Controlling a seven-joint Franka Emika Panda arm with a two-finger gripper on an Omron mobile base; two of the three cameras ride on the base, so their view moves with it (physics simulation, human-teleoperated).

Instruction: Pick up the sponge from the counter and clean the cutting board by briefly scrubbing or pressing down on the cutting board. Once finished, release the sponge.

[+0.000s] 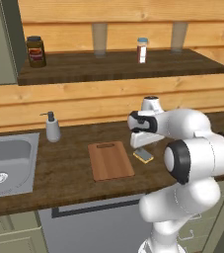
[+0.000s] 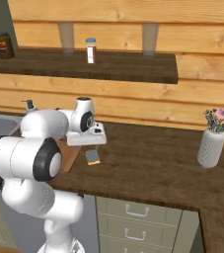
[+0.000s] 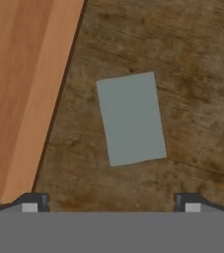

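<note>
Hand view looks straight down past the end effector [image 3: 111, 203], whose two dark fingertips [image 3: 32, 201] stand wide apart at the bottom edge with nothing between them, so it is released and carrying nothing. Just ahead of them lies the sponge [image 3: 130, 117], grey-green face up, flat on the dark worktop [image 3: 192, 59] and turned a little askew to the line between the fingertips. To one side of the sponge, close but apart from it with a strip of bare wood between, runs the long edge of the cutting board [image 3: 24, 89].

From the left base view the hand hangs above the sponge [image 1: 143, 155], which sits just beside the right edge of the cutting board [image 1: 110, 161]; the right base view shows the same sponge [image 2: 92, 157] under the hand.

The step in hand looks like the approach for the pick. To do it well, I would shift forward until the sponge sits midway between the fingertips, roll the wrist so they face its long sides squarely, then descend straight. The block is thin, so the tips probably need to come almost to the worktop before closing. Keep them off the board's edge.
</note>
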